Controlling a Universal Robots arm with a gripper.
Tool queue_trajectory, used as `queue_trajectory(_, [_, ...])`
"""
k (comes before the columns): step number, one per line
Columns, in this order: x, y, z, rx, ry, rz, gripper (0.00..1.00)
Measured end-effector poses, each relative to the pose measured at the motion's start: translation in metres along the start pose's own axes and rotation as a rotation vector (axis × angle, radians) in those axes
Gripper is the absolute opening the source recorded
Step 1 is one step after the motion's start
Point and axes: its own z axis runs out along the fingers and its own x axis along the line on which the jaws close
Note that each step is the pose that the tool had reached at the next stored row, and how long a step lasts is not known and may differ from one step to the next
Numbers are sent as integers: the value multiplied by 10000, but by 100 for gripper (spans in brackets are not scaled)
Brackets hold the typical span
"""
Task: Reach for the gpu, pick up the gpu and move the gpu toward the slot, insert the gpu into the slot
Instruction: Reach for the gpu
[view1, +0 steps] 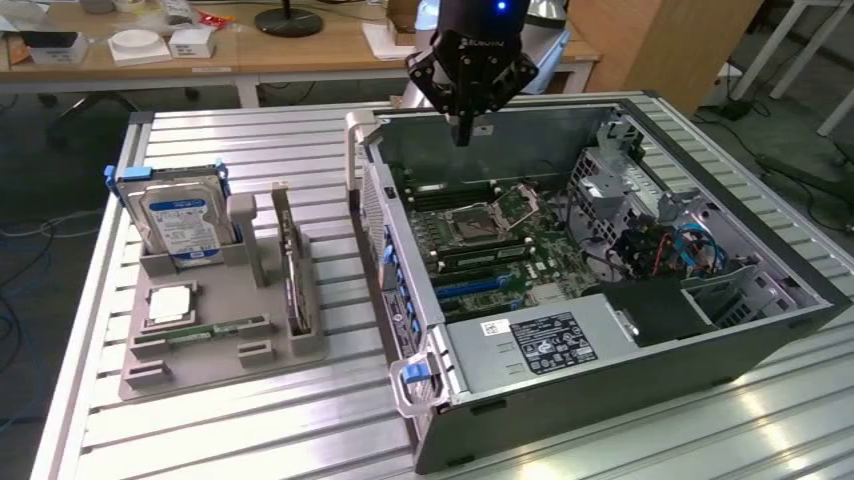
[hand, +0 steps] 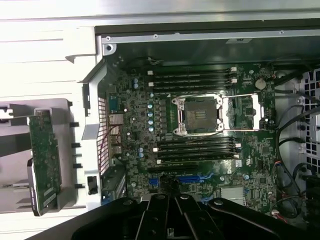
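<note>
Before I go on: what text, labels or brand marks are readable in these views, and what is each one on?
Nothing reads cleanly; these carry print:
gripper: pale lettering on its black body, too blurred to read.
hard drive: blue label, print too small.
power supply: black-and-white sticker, print too small.
motherboard: fine white markings, too small.

we see the arm (view1: 467, 15) cut off by the exterior view's edge, the gpu (view1: 296, 290) edge-on there, its broad faces mostly hidden in that view, the power supply label (view1: 545, 341) too small to read
</note>
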Motion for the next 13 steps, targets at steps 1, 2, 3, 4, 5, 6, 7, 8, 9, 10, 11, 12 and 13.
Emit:
queue_trajectory(1, [20, -1, 0, 0, 0, 1, 10])
queue_trajectory(2, [42, -3, -1, 1, 0, -1, 10])
queue_trajectory(3, [66, -5, -2, 0, 0, -1, 10])
queue_trajectory(4, [88, -7, -2, -1, 0, -1, 10])
queue_trajectory(5, [112, -8, -3, 0, 0, -1, 10])
queue_trajectory(6, [135, -10, -3, 0, 0, 0, 10])
queue_trajectory(7, [157, -12, -4, -1, 0, 0, 10])
queue_trajectory(8, [179, -13, -4, -1, 0, 1, 10])
queue_trajectory(9, [197, -15, -5, 0, 0, 0, 10])
queue_trajectory(10, [215, -16, -6, 0, 0, -1, 10])
queue_trajectory(11, [234, -18, -6, 0, 0, -1, 10])
queue_trajectory(12, [251, -19, -7, 0, 0, -1, 10])
queue_trajectory(13, [270, -20, -7, 0, 0, -1, 10])
